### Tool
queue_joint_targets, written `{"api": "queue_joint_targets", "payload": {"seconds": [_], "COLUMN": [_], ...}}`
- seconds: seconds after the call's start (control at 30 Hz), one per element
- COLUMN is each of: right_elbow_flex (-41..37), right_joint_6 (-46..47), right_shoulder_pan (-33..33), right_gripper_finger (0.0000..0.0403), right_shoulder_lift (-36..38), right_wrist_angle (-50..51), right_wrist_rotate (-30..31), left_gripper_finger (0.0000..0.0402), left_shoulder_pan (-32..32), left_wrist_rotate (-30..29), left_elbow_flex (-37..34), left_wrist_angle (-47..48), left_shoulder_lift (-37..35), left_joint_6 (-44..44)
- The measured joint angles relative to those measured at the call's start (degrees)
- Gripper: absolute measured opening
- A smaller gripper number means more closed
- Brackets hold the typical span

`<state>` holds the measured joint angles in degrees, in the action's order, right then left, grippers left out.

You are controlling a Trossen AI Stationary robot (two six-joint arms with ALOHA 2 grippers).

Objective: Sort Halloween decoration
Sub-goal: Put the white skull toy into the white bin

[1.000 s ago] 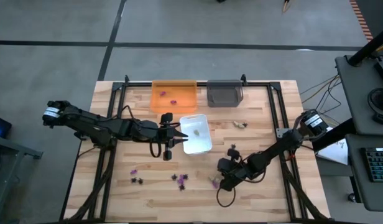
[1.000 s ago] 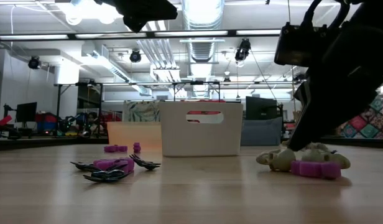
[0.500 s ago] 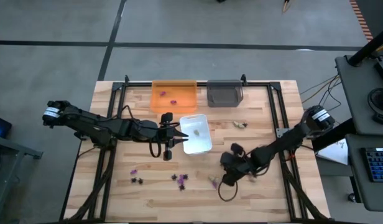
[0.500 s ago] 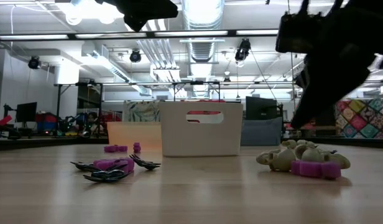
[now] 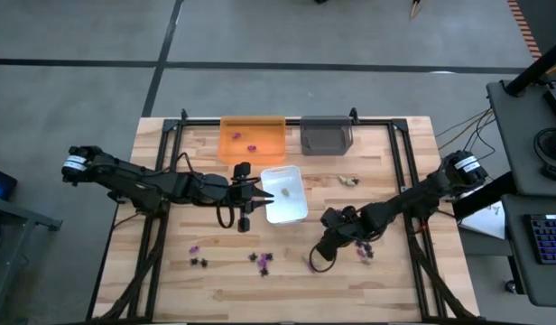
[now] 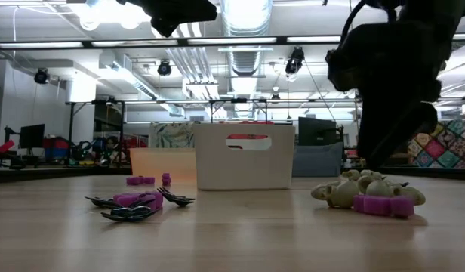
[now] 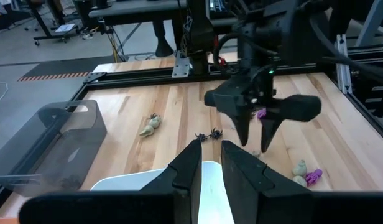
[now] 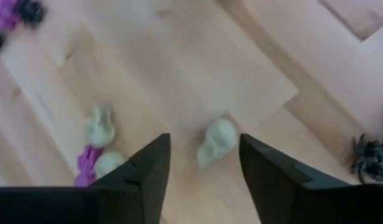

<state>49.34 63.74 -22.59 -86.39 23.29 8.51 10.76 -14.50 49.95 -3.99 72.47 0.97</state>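
- My right jaws [image 8: 201, 180] hang above the wooden tabletop [image 5: 161, 262], in front of the white tray [image 5: 285, 193]; they stand wide apart and hold nothing.
- A pale beige skull piece [image 8: 216, 140] lies on the tabletop between my right fingers [image 8: 145, 177], apart from both.
- Beside it lie two more beige pieces [image 8: 99, 126] and a purple piece [image 8: 87, 165], close together.
- A black spider piece [image 8: 373, 155] rests at the edge of the right wrist view, well apart from the skull.
- My left jaws [image 7: 206, 163] hang over the left rim of the white tray; the fingers [image 7: 186, 171] stand narrowly apart with nothing visible between them.
- The white tray holds one small pale piece [image 5: 286, 190].
- The orange tray [image 5: 253, 137] holds two purple pieces [image 5: 252, 146].
- The grey tray [image 5: 326, 135] stands just beside the orange tray; I cannot tell its contents.
- A beige piece [image 5: 349, 181] lies on the tabletop to the right of the white tray.
- Purple and black pieces [image 5: 260, 260] lie scattered along the front of the tabletop, with another small group [image 5: 199, 255] further left.
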Motion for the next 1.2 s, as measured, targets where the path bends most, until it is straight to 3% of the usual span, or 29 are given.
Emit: {"api": "queue_joint_targets", "payload": {"seconds": [0.13, 0.67, 1.03, 1.2], "right_elbow_flex": [0.0, 0.1, 0.1, 0.1], "right_joint_6": [2.3, 1.3, 0.9, 0.8], "right_shoulder_pan": [0.3, 0.5, 0.5, 0.5], "right_gripper_finger": [0.0203, 0.0203, 0.0114, 0.0099], "right_shoulder_lift": [-0.4, -5.8, -6.1, -6.1], "right_wrist_angle": [0.1, -0.6, -1.4, -1.5], "right_wrist_rotate": [-0.2, 0.2, 0.6, 0.6], "left_gripper_finger": [0.0045, 0.0045, 0.0045, 0.0045], "left_shoulder_pan": [0.0, -0.1, -0.1, -0.1], "left_wrist_rotate": [0.0, -0.2, -0.2, -0.2], "left_elbow_flex": [0.0, 0.0, 0.0, 0.0], "left_wrist_angle": [0.0, -0.4, -0.4, -0.4], "left_shoulder_lift": [0.0, 0.0, 0.0, 0.0], "left_joint_6": [0.1, 1.1, 1.1, 1.1]}}
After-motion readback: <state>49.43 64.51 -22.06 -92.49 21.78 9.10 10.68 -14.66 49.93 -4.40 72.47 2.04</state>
